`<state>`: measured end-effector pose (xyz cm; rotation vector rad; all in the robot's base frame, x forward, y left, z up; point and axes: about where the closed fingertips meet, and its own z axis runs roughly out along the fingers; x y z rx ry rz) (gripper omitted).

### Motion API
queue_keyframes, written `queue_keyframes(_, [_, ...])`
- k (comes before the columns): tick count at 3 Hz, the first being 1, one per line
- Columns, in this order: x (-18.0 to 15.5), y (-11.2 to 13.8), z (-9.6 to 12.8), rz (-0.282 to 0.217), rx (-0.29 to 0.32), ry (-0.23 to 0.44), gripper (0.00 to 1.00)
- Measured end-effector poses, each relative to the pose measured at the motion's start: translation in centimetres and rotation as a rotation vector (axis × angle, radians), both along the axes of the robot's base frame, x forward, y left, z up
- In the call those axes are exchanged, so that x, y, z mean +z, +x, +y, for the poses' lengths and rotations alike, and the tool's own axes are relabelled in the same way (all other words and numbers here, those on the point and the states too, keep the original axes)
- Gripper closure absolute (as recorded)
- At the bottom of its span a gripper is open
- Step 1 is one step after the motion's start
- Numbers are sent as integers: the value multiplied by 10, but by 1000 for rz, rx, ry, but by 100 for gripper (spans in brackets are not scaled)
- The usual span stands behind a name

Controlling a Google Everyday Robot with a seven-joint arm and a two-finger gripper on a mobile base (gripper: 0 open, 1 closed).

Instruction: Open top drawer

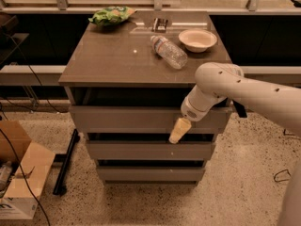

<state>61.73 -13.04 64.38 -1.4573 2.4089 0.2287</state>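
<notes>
Camera view is showing the top drawer (131, 119), plain grey and handleless, sitting just under the surface (117, 60). The gripper (179, 130) is hanging at its lower right edge; spread or pressed together, I cannot tell.

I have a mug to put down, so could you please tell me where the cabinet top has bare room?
The left and front of the cabinet top are bare, bordered by the green bag behind and the plastic bottle on the right. The back right is crowded: bottle, bowl, small metal object. The gripper is lower, at the top drawer front.
</notes>
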Motion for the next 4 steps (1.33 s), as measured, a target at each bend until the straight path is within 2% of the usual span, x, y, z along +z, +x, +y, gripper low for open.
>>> queue_keyframes(1, [-4,-16,-7,56,34,-48,38])
queue_keyframes(2, [3,-16,-7,56,34,-48,61])
queue_keyframes(3, [5,-16,-7,56,34,-48,51])
queue_keyframes(4, [5,-16,-7,56,34,-48,27])
